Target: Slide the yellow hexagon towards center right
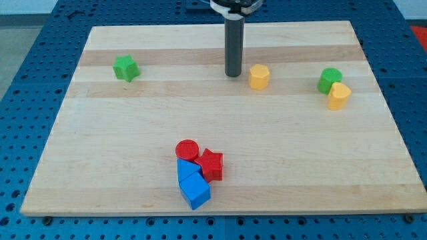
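The yellow hexagon sits on the wooden board in the upper middle, right of centre. My tip is just to its left, a small gap away, at about the same height in the view. A second yellow block lies at the view's right, touching a green block just above it.
A green star lies at the upper left. Near the view's bottom centre, a red cylinder, a red star and two blue blocks are clustered together.
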Robot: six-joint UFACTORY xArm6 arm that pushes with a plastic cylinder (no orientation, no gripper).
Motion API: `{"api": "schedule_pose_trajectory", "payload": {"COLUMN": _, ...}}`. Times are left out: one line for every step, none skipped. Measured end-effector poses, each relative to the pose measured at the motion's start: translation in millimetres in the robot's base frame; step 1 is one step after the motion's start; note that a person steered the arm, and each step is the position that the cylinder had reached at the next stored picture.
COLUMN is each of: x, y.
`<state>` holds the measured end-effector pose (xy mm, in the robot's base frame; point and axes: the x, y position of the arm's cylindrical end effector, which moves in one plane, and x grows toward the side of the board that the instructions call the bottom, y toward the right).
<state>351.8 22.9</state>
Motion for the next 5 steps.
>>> {"api": "schedule_pose_trajectory", "payload": {"x": 9, "y": 17}}
{"api": "schedule_pose_trajectory", "payload": {"x": 16, "y": 39}}
{"api": "schedule_pose_trajectory", "payload": {"x": 18, "y": 50}}
{"api": "schedule_pose_trajectory", "payload": {"x": 19, "y": 51}}
{"api": "schedule_pose_trajectory", "payload": {"x": 27, "y": 49}}
